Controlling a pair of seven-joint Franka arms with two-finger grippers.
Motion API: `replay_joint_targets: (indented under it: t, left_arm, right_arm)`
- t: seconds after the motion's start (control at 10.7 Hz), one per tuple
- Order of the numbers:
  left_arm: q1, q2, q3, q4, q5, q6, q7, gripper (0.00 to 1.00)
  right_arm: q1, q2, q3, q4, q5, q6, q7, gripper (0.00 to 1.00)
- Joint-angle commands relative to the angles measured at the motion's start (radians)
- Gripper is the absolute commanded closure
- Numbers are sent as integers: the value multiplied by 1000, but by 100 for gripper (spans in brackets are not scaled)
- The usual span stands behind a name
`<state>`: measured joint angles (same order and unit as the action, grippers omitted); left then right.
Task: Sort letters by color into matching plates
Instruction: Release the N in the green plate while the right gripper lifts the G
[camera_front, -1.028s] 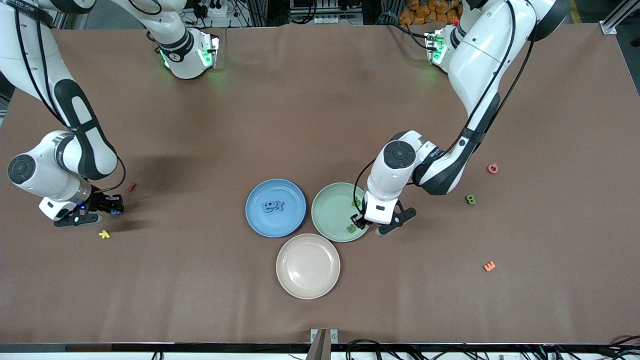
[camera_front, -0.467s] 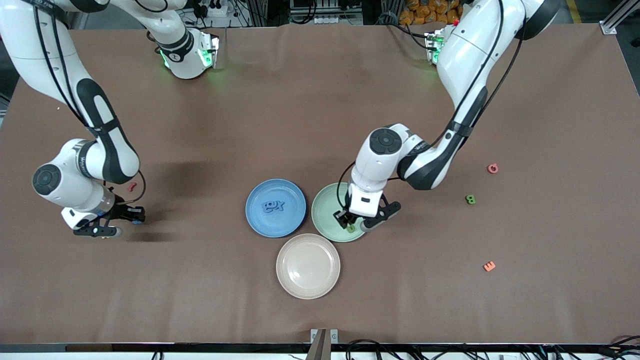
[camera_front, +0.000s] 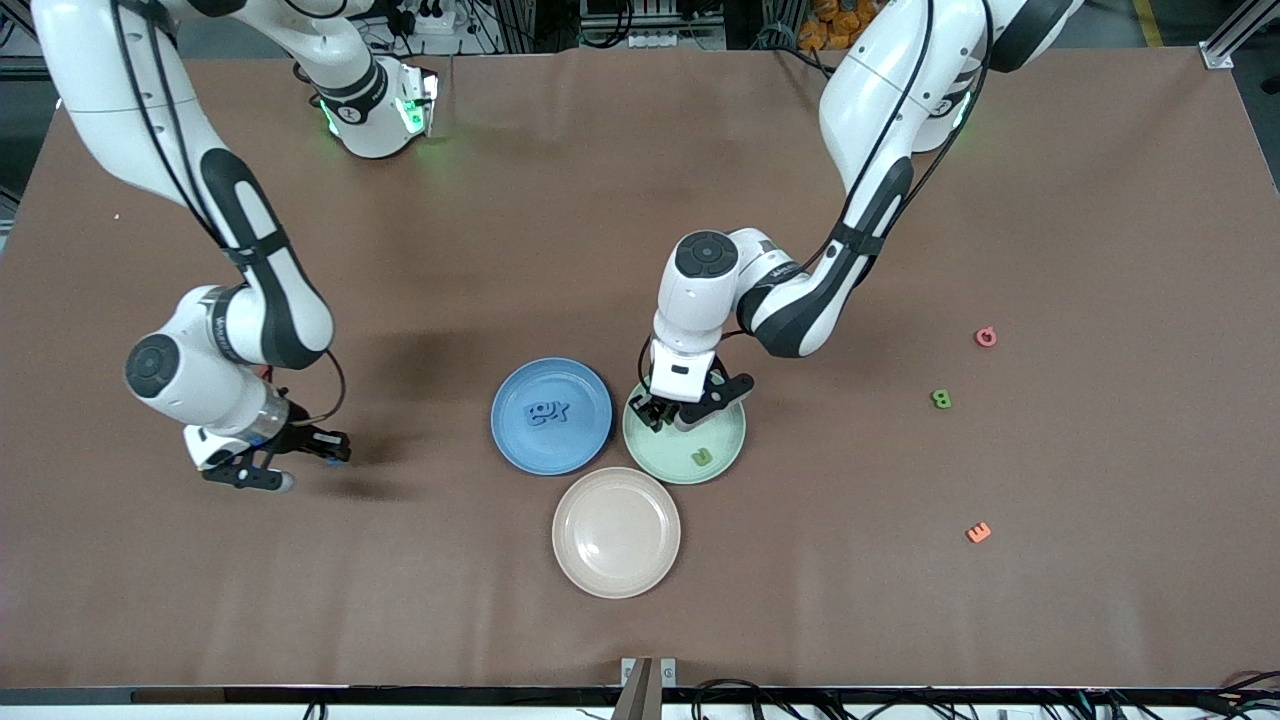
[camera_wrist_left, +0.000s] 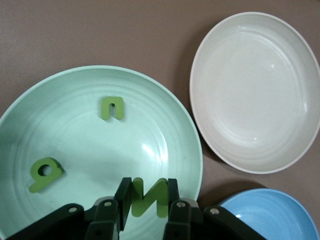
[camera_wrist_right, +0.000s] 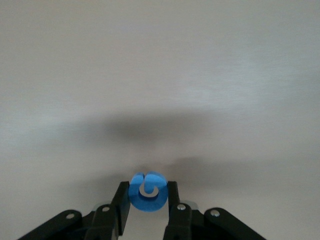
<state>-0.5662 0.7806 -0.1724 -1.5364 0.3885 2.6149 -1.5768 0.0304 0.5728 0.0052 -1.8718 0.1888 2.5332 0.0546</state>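
My left gripper hangs over the pale green plate, shut on a green letter N. Two more green letters lie in that plate; in the front view one of them shows. The blue plate beside it holds a small heap of blue letters. My right gripper is over bare table toward the right arm's end, shut on a round blue letter.
A beige-pink plate stands nearer to the front camera, touching distance from both plates. Toward the left arm's end lie a green letter, a pink one and an orange one. A red letter and a yellow one lie by the right gripper, mostly hidden by its arm. The brown table cover is bare elsewhere.
The left gripper has carried the green N from the green plate's edge to over its middle. The right gripper has carried the blue letter along the table toward the blue plate.
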Motion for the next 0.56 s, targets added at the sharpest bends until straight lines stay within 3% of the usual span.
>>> replay_joint_targets:
  t: [0.0, 0.19, 0.47]
  left_arm:
    - [0, 9, 25, 9, -5, 4, 3, 1]
    - [12, -1, 34, 7, 0, -40, 3, 0]
    - [74, -21, 34, 7, 3, -215, 111, 0]
  right_arm:
    - [118, -11, -4, 25, 34, -18, 172, 73]
    - [195, -5, -2, 45, 34, -18, 275, 73]
    - [291, 21, 21, 88, 32, -18, 419, 73]
